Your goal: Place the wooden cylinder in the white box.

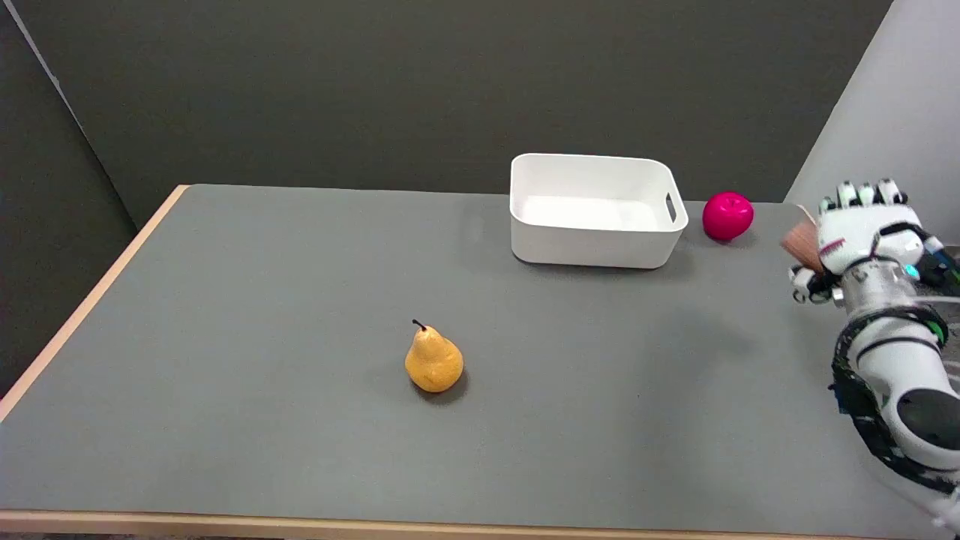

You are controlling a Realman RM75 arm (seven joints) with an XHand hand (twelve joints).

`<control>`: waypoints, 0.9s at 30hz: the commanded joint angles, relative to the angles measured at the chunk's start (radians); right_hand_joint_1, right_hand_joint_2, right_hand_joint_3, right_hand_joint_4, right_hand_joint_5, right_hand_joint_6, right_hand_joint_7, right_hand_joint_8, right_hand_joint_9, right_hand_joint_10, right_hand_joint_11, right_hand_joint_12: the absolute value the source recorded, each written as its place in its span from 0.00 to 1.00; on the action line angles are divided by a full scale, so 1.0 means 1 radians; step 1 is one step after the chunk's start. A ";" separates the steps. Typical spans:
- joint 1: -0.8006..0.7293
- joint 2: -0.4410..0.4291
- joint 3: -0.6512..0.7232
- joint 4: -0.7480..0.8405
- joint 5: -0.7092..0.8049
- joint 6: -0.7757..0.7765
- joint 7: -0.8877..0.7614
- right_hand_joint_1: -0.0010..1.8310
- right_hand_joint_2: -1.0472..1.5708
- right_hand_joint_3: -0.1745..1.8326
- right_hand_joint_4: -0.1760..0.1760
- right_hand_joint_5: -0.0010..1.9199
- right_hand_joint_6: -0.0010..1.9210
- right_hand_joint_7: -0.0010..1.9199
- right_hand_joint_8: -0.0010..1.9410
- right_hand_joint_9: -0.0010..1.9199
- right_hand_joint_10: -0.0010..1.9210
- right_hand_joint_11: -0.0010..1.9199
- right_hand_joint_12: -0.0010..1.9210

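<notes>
Nearest the front edge of the grey tabletop [225, 420], a yellow pear [433, 361] stands upright, stem up, roughly midway between the left and right edges and well apart from everything else.

Farther back, at the right edge, the right hand [855, 236] is raised on its white arm, back of the hand toward the camera, fingers curled around the wooden cylinder [801, 244]. Only one brown end of the cylinder shows, sticking out on the side of the hand that faces the box; the rest is hidden behind the palm. Cylinder appears clear of the tabletop surface.

Toward the far right corner, a magenta apple [727, 215] sits just beside the white box [592, 244], on its right. The box sits near the far edge, right of centre, open side up, a slot handle visible in its right wall.
</notes>
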 commanded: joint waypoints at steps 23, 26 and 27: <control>1.029 -0.049 -0.686 -0.701 -0.153 0.199 0.432 0.47 0.80 0.45 0.49 0.30 0.95 0.00 1.00 0.01 1.00 0.00 1.00; 1.119 -0.117 -0.739 -0.891 -0.192 0.201 0.532 0.47 0.81 0.44 0.48 0.30 0.96 0.00 1.00 0.00 1.00 0.00 1.00; 1.154 -0.144 -0.756 -0.968 -0.211 0.202 0.566 0.46 0.81 0.44 0.48 0.30 0.96 0.00 1.00 0.00 1.00 0.00 1.00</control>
